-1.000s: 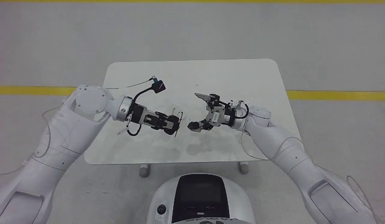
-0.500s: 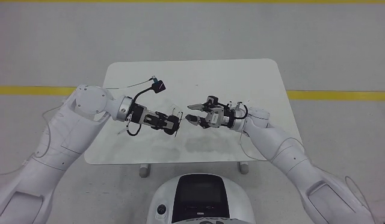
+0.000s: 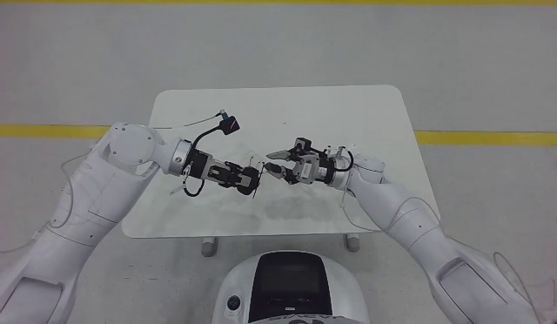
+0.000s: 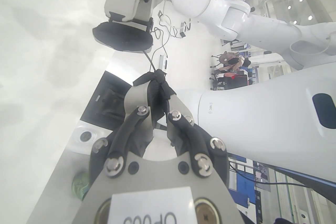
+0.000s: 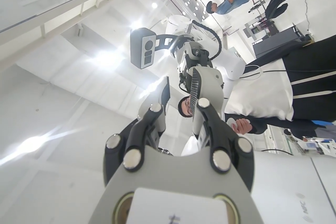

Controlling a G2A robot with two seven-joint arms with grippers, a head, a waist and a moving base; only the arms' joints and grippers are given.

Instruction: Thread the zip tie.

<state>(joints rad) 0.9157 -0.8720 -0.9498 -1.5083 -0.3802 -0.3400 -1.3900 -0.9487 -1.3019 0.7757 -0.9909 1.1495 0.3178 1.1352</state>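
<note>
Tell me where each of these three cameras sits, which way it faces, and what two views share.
Top view: above the arms, looking down at the white rectangular table; both arms show, left claw and right claw nearly meeting.
Left wrist view: on the left wrist, looking along its claw, shut on the thin black zip tie, toward the right claw.
Right wrist view: on the right wrist, looking up along its nearly shut claw toward the left arm's grey camera box.
Shared: top and left wrist views both show both claws.
</note>
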